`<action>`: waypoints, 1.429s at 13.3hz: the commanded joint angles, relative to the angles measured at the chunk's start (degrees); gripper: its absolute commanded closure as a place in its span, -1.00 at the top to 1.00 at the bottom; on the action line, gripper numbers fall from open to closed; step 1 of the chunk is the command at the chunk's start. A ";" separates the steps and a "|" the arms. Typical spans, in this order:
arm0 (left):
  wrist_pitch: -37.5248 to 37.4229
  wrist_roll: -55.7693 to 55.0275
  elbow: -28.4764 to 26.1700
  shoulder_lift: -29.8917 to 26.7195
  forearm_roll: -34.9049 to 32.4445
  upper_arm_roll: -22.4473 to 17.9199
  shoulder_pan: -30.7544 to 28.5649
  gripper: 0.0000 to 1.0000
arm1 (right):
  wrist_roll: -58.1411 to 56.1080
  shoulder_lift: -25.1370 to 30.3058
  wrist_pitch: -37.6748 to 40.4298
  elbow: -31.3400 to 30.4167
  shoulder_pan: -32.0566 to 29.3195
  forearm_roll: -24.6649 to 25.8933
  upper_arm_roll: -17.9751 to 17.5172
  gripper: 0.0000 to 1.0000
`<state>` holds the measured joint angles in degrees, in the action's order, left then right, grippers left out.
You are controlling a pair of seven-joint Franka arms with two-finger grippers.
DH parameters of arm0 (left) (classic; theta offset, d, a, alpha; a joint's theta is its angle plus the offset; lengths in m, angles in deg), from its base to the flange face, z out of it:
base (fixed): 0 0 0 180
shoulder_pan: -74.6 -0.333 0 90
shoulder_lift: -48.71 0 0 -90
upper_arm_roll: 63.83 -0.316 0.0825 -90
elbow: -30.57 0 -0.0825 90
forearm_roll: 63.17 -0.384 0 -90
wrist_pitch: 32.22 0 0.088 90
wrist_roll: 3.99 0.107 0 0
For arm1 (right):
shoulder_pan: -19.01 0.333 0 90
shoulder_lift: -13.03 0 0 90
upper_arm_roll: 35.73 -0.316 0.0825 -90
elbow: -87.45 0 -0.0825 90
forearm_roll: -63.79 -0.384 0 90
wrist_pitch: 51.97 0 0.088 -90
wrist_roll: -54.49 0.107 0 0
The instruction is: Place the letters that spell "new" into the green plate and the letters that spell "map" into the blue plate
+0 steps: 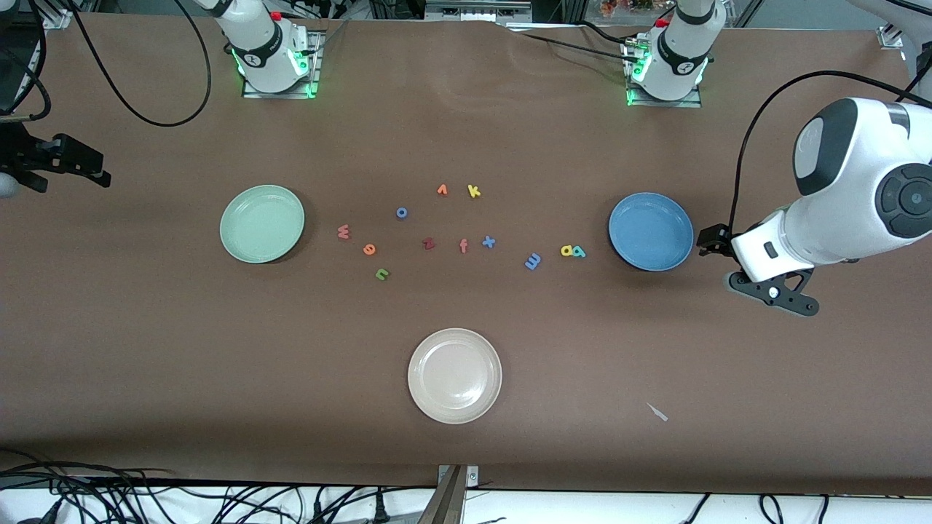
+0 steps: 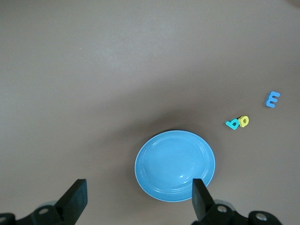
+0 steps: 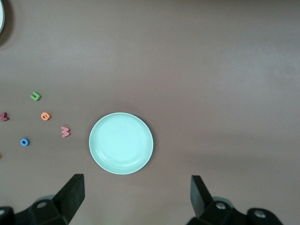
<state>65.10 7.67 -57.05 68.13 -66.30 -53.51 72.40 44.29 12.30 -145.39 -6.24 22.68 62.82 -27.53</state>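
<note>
The pale green plate (image 1: 262, 223) sits toward the right arm's end of the table and the blue plate (image 1: 650, 231) toward the left arm's end. Beside the green plate lie the salmon w (image 1: 344, 232), the orange e (image 1: 369, 249) and the green n (image 1: 382, 274). Beside the blue plate lie the blue m (image 1: 533, 261), the yellow a (image 1: 567, 251) and the teal p (image 1: 579, 252), the last two touching. My left gripper (image 2: 139, 199) hangs open and empty high over the blue plate's (image 2: 175, 165) edge. My right gripper (image 3: 136, 197) hangs open and empty high above the table by the green plate (image 3: 121, 143).
A cream-white plate (image 1: 454, 375) sits nearer the front camera, mid-table. Between the two letter groups lie a blue o (image 1: 401, 212), a red z (image 1: 429, 244), an orange f (image 1: 463, 247), a blue x (image 1: 488, 241), a yellow k (image 1: 474, 191) and another orange letter (image 1: 442, 190).
</note>
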 commanded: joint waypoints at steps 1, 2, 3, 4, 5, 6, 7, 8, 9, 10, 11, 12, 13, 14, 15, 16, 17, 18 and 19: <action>0.15 1.00 -0.36 -0.62 1.37 -0.22 0.09 1.00 | -0.53 0.29 0.60 0.52 0.02 0.10 -0.03 1.00; 0.15 1.00 -0.36 -0.61 1.37 -0.22 0.09 1.00 | -0.53 0.29 0.69 0.52 0.02 0.10 -0.03 1.00; 0.06 0.57 -0.36 -0.53 1.37 -0.22 0.09 1.00 | -0.53 0.29 0.69 0.52 0.02 0.18 -0.12 1.00; 0.06 0.48 -0.36 -0.53 1.37 -0.22 0.09 1.00 | -0.53 0.29 0.69 0.52 0.02 0.10 -0.12 1.00; 0.06 0.39 -0.36 -0.44 1.37 -0.22 0.09 1.00 | -0.53 0.29 0.69 0.52 0.02 0.10 -0.03 1.00; 0.06 0.30 -0.36 -0.44 1.37 -0.22 0.09 1.00 | -0.53 0.29 0.69 0.52 0.02 0.10 -0.03 1.00; 0.06 0.30 -0.36 -0.35 1.37 -0.22 0.09 1.00 | -0.53 0.29 0.69 0.52 0.02 0.10 -0.03 1.00; 0.06 0.30 -0.36 -0.35 1.37 -0.22 0.09 1.00 | -0.53 0.29 0.69 0.52 0.02 0.10 -0.03 1.00; 0.06 0.39 -0.36 -0.35 1.37 -0.22 0.09 1.00 | -0.53 0.29 0.69 0.52 0.02 0.18 -0.03 1.00; 0.06 0.39 -0.36 -0.35 1.37 -0.22 0.09 1.00 | -0.53 0.29 0.69 0.52 0.02 0.10 -0.12 1.00; 0.06 0.30 -0.36 -0.35 1.37 -0.22 0.09 1.00 | -0.53 0.29 0.69 0.52 0.02 0.10 -0.03 1.00; 0.06 0.30 -0.45 -0.35 1.37 -0.22 0.09 1.00 | -0.53 0.29 0.69 0.52 0.02 0.18 -0.03 1.00; 0.06 0.30 -0.45 -0.35 1.37 -0.22 0.09 1.00 | -0.53 0.29 0.69 0.52 0.02 0.10 -0.03 1.00; 0.06 0.30 -0.45 -0.26 1.37 -0.22 0.09 1.00 | -0.53 0.29 0.69 0.52 0.02 0.18 -0.12 1.00; 0.06 0.30 -0.45 -0.26 1.37 -0.22 0.09 1.00 | -0.53 0.29 0.69 0.52 0.02 0.10 -0.12 1.00; 0.06 0.21 -0.45 -0.18 1.37 -0.13 0.09 1.00 | -0.53 0.29 0.69 0.52 0.02 0.10 -0.12 1.00; 0.06 0.21 -0.45 -0.09 1.45 -0.13 0.09 1.00 | -0.53 0.29 0.69 0.52 0.02 0.10 -0.03 1.00; 0.06 0.21 -0.45 -0.09 1.45 -0.13 0.09 1.00 | -0.53 0.38 0.69 0.52 0.02 0.10 -0.12 1.00; 0.06 0.21 -0.45 -0.09 1.45 -0.13 0.09 1.00 | -0.53 0.38 0.69 0.52 0.02 0.18 -0.12 1.00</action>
<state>65.10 7.66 -57.27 68.21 -66.30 -53.51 72.40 44.29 12.30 -145.39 -6.24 22.69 62.82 -27.53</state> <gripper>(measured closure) 0.000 0.000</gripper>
